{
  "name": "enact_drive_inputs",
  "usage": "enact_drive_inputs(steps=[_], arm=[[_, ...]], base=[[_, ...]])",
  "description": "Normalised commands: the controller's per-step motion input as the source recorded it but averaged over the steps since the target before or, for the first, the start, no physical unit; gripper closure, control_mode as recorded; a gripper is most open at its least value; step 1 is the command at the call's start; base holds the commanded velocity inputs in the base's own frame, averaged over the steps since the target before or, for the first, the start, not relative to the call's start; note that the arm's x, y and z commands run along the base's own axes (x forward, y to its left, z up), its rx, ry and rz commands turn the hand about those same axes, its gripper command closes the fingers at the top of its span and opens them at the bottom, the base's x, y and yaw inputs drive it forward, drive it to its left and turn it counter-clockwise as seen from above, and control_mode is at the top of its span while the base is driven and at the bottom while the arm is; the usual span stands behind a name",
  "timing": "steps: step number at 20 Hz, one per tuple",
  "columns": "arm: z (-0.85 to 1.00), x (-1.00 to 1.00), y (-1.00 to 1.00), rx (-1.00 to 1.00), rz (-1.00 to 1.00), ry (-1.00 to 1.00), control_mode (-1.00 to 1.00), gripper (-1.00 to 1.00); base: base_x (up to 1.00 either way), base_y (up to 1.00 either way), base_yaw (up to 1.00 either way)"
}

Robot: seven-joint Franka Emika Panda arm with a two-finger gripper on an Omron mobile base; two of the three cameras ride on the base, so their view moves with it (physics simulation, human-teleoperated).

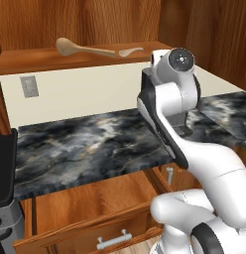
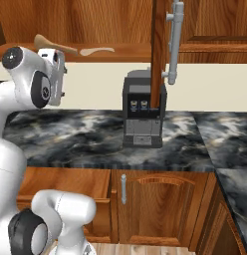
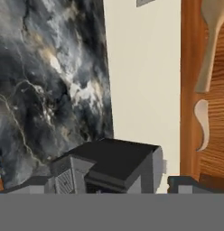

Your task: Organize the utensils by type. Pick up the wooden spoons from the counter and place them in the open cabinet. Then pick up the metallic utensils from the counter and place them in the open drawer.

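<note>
Tan wood already rests on the open cabinet's reddish-brown shelf [image 1: 30,58], the large round-bowled spoon [image 1: 70,47] beside the shorter spoon [image 1: 130,51], so I judge my 2-finger gripper [image 3: 127,187], fingers apart and empty, is freed for metal utensils.

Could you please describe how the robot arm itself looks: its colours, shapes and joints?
The arm has smooth, rounded white shells with dark grey to black bands at the joints. One joint ends in a round black cap with a pale centre. The base views show no loose cables on it.
</note>
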Motion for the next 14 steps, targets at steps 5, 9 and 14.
enact_drive_inputs(steps=[5,9,14], arm=[[-0.22,-0.84,0.00,0.07,-0.43,0.15,-1.00,-1.00],[-0.23,-0.83,-0.04,0.13,-0.48,0.11,-1.00,-1.00],[-0.21,-0.78,-0.12,0.23,-0.44,0.01,-1.00,-1.00]], base=[[0.00,0.00,0.00],[0.00,0.00,0.00],[0.00,0.00,0.00]])
